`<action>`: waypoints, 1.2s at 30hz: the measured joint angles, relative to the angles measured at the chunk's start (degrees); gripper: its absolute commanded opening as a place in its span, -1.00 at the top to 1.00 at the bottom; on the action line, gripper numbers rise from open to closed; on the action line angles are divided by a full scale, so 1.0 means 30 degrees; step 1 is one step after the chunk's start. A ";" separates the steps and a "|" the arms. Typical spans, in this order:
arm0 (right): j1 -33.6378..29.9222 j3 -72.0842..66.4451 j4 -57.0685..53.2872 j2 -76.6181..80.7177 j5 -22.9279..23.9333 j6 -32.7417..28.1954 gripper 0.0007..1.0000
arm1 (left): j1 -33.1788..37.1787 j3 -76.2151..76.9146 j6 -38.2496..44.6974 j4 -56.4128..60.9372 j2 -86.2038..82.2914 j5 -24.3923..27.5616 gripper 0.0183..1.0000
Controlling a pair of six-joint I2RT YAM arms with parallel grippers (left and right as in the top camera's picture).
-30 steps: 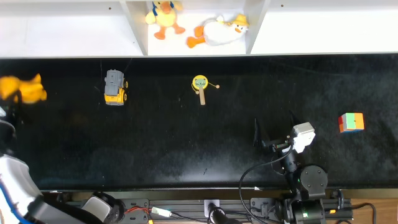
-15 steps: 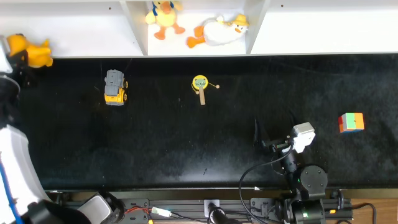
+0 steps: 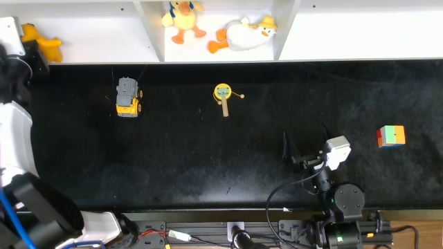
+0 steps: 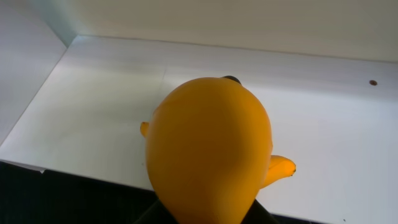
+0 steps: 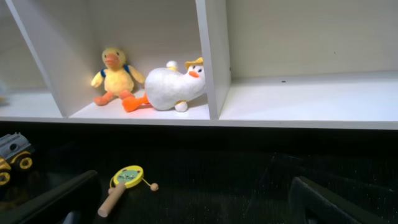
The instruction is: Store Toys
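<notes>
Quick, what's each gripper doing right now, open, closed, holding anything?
Left gripper: closed on the orange toy.
Right gripper: open, holding nothing.

The duck (image 3: 183, 17) and goose (image 3: 243, 33) crowd the middle compartment between its dividers (image 3: 152, 31). An orange toy (image 3: 41, 40) is at the left compartment's left end. On the mat (image 3: 208, 159), truck (image 3: 127, 97), rattle (image 3: 223, 95) and cube (image 3: 390, 136) stand well apart, with broad lanes between.
</notes>
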 measured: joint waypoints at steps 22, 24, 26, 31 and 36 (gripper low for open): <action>0.0000 0.0000 0.0000 0.0000 0.0007 0.0007 -0.99 | -0.0138 0.2586 0.0022 0.0393 0.3024 0.0401 0.96; 0.0000 0.0000 -0.0007 0.0000 0.0000 0.0007 -0.99 | -0.0233 0.2681 0.0022 0.0423 0.3133 0.0393 0.96; 0.0000 0.0000 -0.0007 0.0000 0.0000 0.0015 -0.99 | -0.0291 0.2681 0.0022 0.0379 0.3162 0.0401 0.96; 0.0000 0.0000 -0.0007 0.0000 0.0000 0.0000 -0.99 | -0.0328 0.2703 0.0022 0.0313 0.3162 0.0401 0.83; 0.0000 0.0000 0.0000 0.0000 0.0007 0.0015 -1.00 | -0.0328 0.2761 0.0153 0.0066 0.3162 0.0415 -0.01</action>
